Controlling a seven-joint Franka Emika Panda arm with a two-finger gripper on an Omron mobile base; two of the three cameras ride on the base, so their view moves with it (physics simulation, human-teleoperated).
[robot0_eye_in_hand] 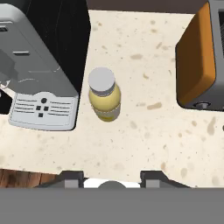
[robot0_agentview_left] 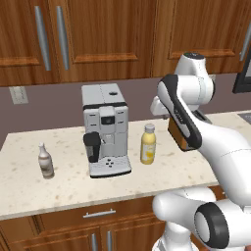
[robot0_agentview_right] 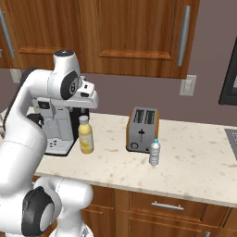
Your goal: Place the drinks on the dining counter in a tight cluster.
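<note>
The yellow juice bottle (robot0_agentview_left: 148,144) (robot0_agentview_right: 85,135) (robot0_eye_in_hand: 104,94) with a white cap stands upright on a speckled counter beside the coffee machine. A slim brownish bottle (robot0_agentview_left: 46,162) stands left of that machine. The clear blue-capped water bottle (robot0_agentview_right: 154,152) stands in front of the toaster. My gripper (robot0_eye_in_hand: 113,178) hovers above the counter, looking down, with the juice bottle ahead of its fingertips. Its fingers stand apart and open with nothing between them. The dining counter is out of view.
The grey coffee machine (robot0_agentview_left: 105,130) (robot0_eye_in_hand: 39,65) stands close on one side of the juice bottle. The toaster (robot0_agentview_right: 142,129) (robot0_eye_in_hand: 201,57) stands further off on the other. Wooden wall cabinets hang over the counter (robot0_agentview_right: 194,162). Drawers run below its front edge.
</note>
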